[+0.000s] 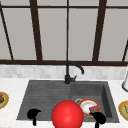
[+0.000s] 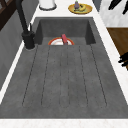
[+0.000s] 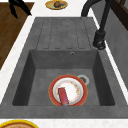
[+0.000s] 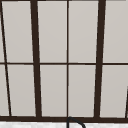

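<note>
Red sponge (image 3: pixel 63 95) lies flat on the plate (image 3: pixel 75 83), toward the plate's near rim in the right side view. The plate, white with a red-orange rim, sits on the floor of the sink basin (image 3: pixel 40 75), next to the drain (image 3: pixel 83 79). In the front view the sponge (image 1: pixel 95 109) shows at the plate's (image 1: pixel 86 105) right edge, in the right-hand basin.

Right hand (image 1: pixel 99 117) hangs at the sink's front edge, just below and right of the plate, nearest to the sponge; whether it touches either I cannot tell. It reads as a dark blob with one part pointing down. Finger state: cannot tell.

Left hand (image 1: pixel 33 114) hangs at the front edge of the draining board (image 1: pixel 42 97), well apart from the plate. Same dark shape, holding nothing I can see. Finger state: cannot tell.

Side views: a hand (image 2: pixel 123 59) shows at the right edge of the left side view, over the wooden floor beside the counter, and another hand (image 3: pixel 17 6) at the top left of the right side view. Which is which, I cannot say.

A large red ball (image 1: pixel 67 115) sits in the foreground of the front view, between the two hands. Black faucet (image 1: pixel 71 71) stands behind the sink, centred. Yellow dishes with food rest on the counter at far left (image 1: pixel 3 99) and far right (image 1: pixel 123 109). A white container (image 2: pixel 47 3) stands near the right one. Dark-framed window (image 4: pixel 67 60) behind.
</note>
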You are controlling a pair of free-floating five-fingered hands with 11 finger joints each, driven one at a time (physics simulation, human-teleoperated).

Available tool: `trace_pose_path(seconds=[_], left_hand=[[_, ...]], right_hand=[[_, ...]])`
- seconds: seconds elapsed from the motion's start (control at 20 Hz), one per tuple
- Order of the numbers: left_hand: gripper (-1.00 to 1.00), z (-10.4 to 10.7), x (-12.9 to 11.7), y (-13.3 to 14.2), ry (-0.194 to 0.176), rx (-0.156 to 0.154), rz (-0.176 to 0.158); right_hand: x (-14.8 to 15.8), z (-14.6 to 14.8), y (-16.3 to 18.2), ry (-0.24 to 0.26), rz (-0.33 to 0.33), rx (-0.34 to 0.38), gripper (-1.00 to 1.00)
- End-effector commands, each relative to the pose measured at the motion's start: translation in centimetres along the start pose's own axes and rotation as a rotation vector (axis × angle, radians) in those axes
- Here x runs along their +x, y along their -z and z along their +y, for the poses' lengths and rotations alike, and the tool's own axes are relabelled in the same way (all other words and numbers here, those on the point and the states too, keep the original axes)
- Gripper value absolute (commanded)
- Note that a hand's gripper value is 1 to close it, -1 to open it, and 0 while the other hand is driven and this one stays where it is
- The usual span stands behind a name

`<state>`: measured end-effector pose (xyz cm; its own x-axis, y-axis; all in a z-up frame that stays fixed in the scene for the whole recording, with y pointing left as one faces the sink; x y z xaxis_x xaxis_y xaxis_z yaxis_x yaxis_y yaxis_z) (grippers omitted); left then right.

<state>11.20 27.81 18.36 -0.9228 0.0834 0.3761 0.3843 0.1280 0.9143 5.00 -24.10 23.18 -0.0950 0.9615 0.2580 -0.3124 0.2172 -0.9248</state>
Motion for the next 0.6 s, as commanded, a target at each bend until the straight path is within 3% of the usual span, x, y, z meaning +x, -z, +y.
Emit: trace_pose_path(seconds=[0.0,0.15,0.55], left_hand=[[0.00,0.0,0.0,0.0,0.000,0.000,0.000],[0.00,0.0,0.0,0.0,0.007,0.003,0.002],[0.00,0.0,-0.1,0.0,0.017,0.009,0.006]], right_hand=[[-0.6,-0.2,0.0,-0.021,-0.066,0.012,-1.00],[-1.3,-0.9,1.7,-0.019,-0.088,0.006,-1.00],[-1.3,-2.4,7.4,-0.029,-0.075,-0.137,-1.00]])
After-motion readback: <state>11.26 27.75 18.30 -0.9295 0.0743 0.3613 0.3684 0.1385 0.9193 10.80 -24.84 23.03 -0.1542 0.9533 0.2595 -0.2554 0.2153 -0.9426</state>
